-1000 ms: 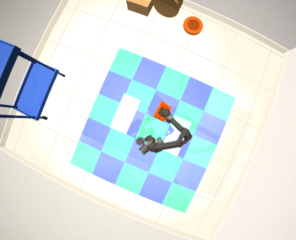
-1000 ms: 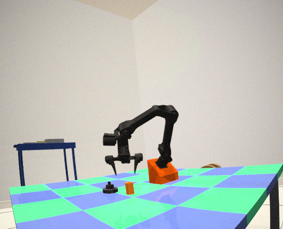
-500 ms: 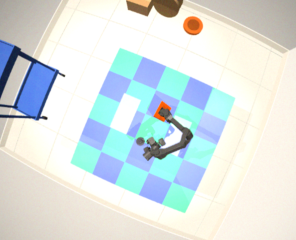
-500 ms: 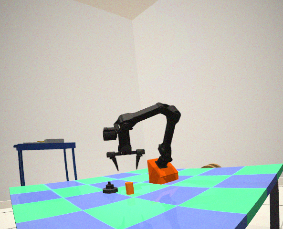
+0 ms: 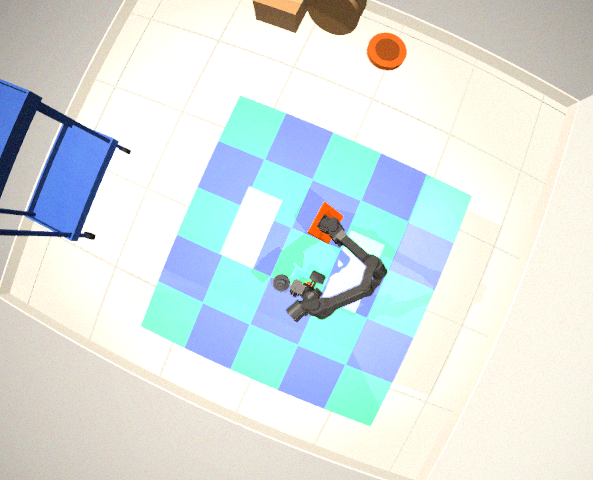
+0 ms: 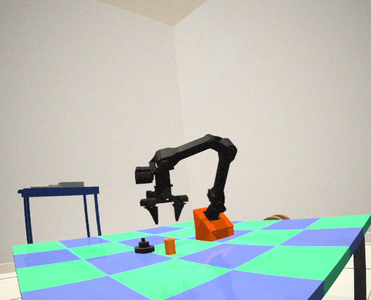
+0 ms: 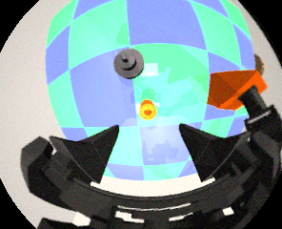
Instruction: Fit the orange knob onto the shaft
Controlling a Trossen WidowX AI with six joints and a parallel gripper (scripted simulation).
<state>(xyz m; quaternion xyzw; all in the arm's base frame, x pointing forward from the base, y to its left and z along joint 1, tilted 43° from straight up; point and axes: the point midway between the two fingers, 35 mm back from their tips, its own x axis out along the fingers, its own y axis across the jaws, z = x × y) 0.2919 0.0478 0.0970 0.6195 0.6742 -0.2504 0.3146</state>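
The orange knob [image 6: 169, 246] [image 7: 148, 110] stands upright on the checkered table; in the top view only a sliver shows beside the gripper. The dark round pedestal [image 5: 281, 282] [image 6: 144, 249] [image 7: 132, 72] stands close to the knob, its thin shaft [image 6: 142, 239] pointing up and bare. The shaft's flat side cannot be made out. My gripper [image 6: 167, 222] [image 7: 149, 126] is wide open and empty, pointing down. It hangs well above the table, over the area of the knob, and the knob shows ahead of the gap between the fingertips in the wrist view.
The arm rises from an orange base block [image 5: 319, 230] [image 6: 204, 230] [image 7: 229, 88] on the checkered table [image 5: 358, 397] [image 6: 191, 274]. A blue side table [image 5: 71, 180] [image 6: 59, 190] stands apart from it. An orange round object [image 5: 386, 50] and a brown box [image 5: 278, 15] are on the floor.
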